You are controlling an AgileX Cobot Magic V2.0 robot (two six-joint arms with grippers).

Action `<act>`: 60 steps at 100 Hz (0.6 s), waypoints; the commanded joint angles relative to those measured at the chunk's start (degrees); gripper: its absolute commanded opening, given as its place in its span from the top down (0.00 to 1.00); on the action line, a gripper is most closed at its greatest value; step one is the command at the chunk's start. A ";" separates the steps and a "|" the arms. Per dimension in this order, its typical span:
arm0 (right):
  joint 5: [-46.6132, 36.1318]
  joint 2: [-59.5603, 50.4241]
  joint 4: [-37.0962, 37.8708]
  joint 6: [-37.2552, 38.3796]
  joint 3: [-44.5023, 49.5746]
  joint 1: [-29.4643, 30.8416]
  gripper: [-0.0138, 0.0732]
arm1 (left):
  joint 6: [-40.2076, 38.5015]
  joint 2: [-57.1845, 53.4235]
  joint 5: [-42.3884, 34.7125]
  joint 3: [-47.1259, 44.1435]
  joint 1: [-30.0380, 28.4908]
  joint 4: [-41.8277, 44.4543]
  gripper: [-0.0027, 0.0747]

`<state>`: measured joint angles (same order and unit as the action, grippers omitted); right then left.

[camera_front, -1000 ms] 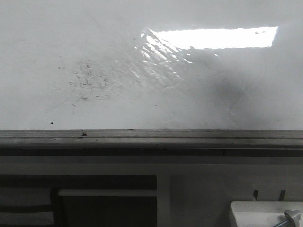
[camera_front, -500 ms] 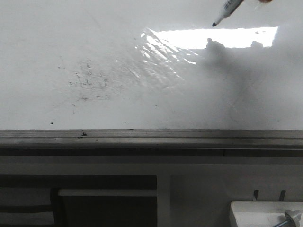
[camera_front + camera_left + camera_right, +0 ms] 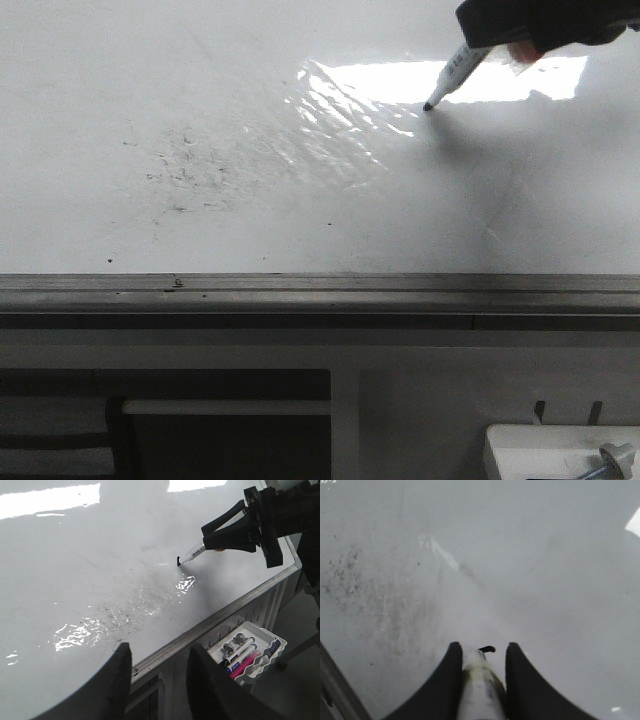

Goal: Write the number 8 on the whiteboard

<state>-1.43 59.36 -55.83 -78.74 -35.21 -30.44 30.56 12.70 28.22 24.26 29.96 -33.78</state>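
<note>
The whiteboard (image 3: 300, 220) is a glossy white board that fills the upper front view. My right gripper (image 3: 530, 25) enters at the top right, shut on a white marker (image 3: 455, 72) with a black tip. The tip (image 3: 429, 106) touches the board just below the glare. In the left wrist view the marker (image 3: 192, 554) meets the board at a short black stroke (image 3: 178, 560). The right wrist view shows the same stroke (image 3: 488, 649) just past the marker (image 3: 477, 680). No figure-eight line shows. My left gripper (image 3: 160, 647) is open and empty above the board's near edge.
A grey metal strip (image 3: 320, 290) runs along the board's near edge. Faint dark smudge specks (image 3: 185, 165) lie left of centre. Bright glare (image 3: 390, 80) sits near the marker tip. A small white tray (image 3: 277, 645) holding markers and bolts hangs below the edge at the right (image 3: 520, 440).
The right gripper with the marker came into the front view from the top right. The marker moved down and left until its tip met the board.
</note>
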 commanded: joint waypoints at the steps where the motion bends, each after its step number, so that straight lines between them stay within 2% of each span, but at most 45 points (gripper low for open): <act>1: 0.10 0.34 -0.22 -0.42 -1.45 0.38 0.91 | -0.56 0.54 -3.88 1.43 -0.25 -1.78 0.66; 22: 0.06 0.33 -0.09 -0.42 -1.45 1.65 0.91 | -0.56 0.54 -3.88 1.43 -0.25 -1.78 0.66; 47: 4.76 -2.58 -0.01 -0.42 -0.30 10.98 0.91 | -0.56 0.54 -3.88 1.43 -0.25 -1.78 0.66; 60: 9.28 -4.89 0.74 -0.42 0.48 13.43 0.91 | -0.56 0.54 -3.88 1.43 -0.25 -1.78 0.66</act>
<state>10.52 55.72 -56.18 -78.41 -34.12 -19.02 30.56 12.70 28.22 24.26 29.96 -33.78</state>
